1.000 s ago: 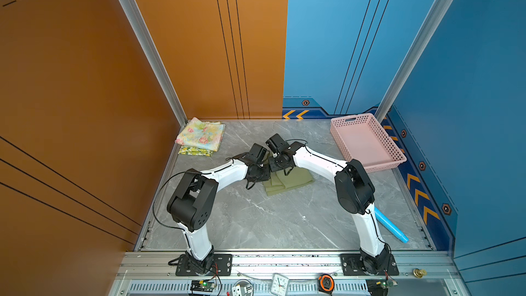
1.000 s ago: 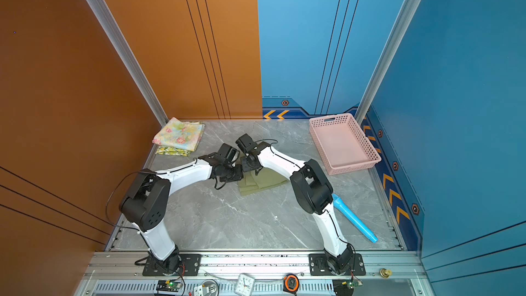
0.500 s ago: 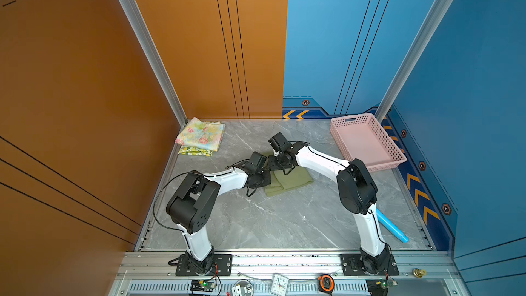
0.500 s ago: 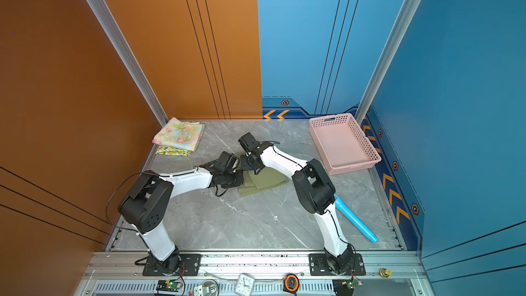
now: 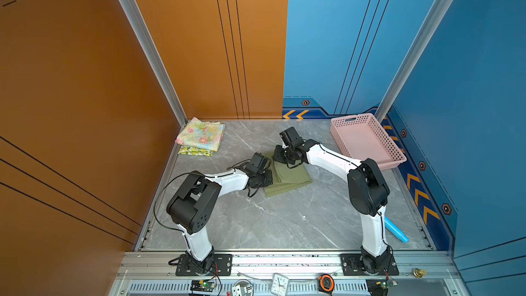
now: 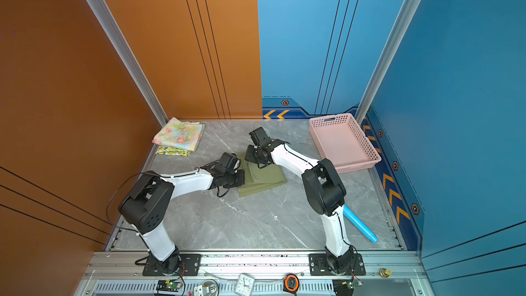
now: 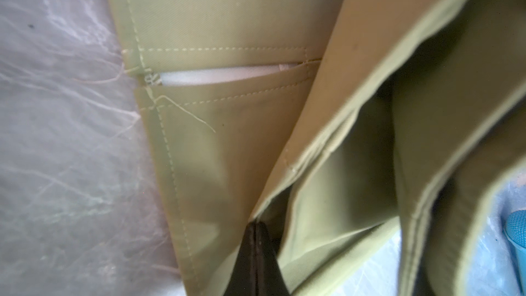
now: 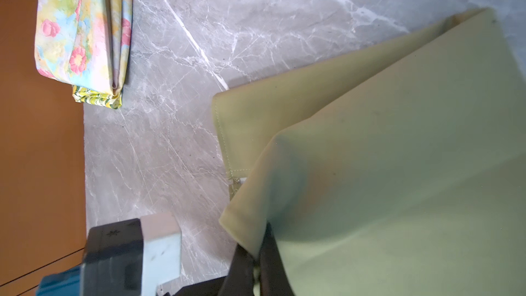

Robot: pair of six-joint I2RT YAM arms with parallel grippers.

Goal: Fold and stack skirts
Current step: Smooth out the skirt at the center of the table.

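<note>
While two folded skirts [image 5: 200, 137] lie stacked, one olive skirt [image 5: 290, 176] mid-table, left tool [image 7: 257, 230], right tool [image 8: 256, 249], both clamped on it.

The grey marble-patterned worktop [image 5: 284, 223] carries a few things, well apart from one another. In its far left corner a folded lemon-print skirt [image 5: 195, 151] lies flat on the surface, with a folded floral skirt [image 5: 200, 136] resting on top of it. Near the middle an olive green skirt [image 5: 290, 176] lies partly folded, one layer over another. At the far right stands a pink basket [image 5: 354, 119], and a blue tube [image 5: 395, 230] lies by the right edge, nearer the front.
</note>
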